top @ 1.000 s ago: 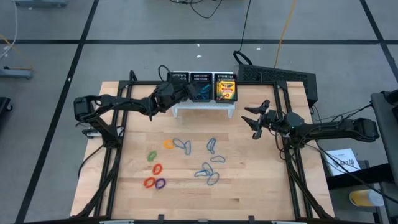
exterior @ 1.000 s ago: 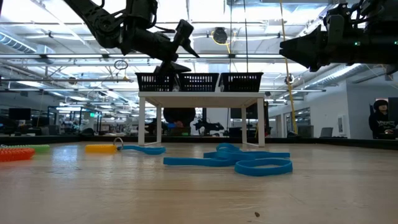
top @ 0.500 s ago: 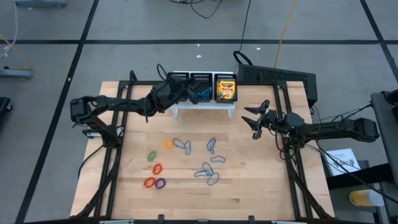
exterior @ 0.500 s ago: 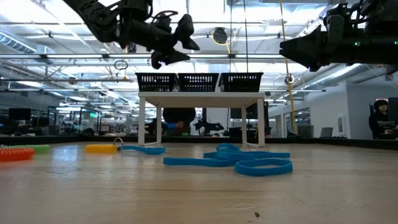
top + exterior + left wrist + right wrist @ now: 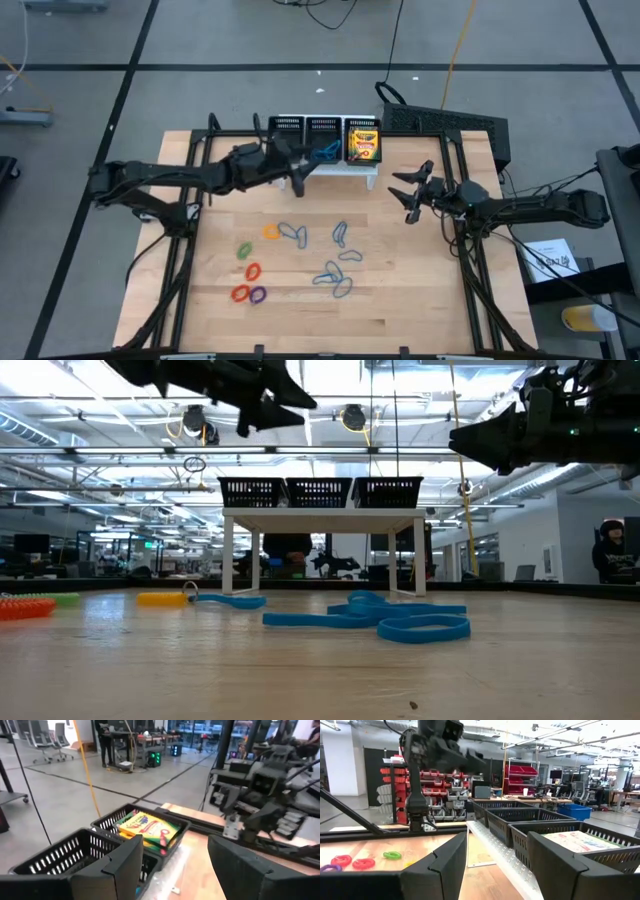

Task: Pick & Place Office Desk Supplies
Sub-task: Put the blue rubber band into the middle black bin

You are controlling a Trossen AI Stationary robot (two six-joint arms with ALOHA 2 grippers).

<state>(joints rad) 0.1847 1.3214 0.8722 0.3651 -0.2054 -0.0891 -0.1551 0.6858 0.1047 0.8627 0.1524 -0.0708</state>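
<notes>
My left gripper (image 5: 299,173) hangs open and empty in the air just in front of the black mesh organiser (image 5: 300,126), above table height (image 5: 272,400). A yellow-and-green crayon box (image 5: 363,143) lies in the organiser's right compartment (image 5: 145,827), and a blue loop (image 5: 325,151) lies in the middle one. Several blue oval loops (image 5: 338,258) lie flat mid-table, with orange (image 5: 270,231), green (image 5: 244,250), red (image 5: 240,293) and purple (image 5: 258,294) small loops to their left. My right gripper (image 5: 410,196) waits open at the right, empty (image 5: 495,870).
The organiser stands on a small white riser (image 5: 320,520) at the table's far edge. A black frame (image 5: 445,122) sits at the far right corner. Bare wood lies along the near edge (image 5: 400,320).
My left gripper has drawn back from over the organiser toward the table's near edge and has risen, rolling about its own axis as it went. Its fingers have stayed open and empty. The loops and the crayon box have not moved.
</notes>
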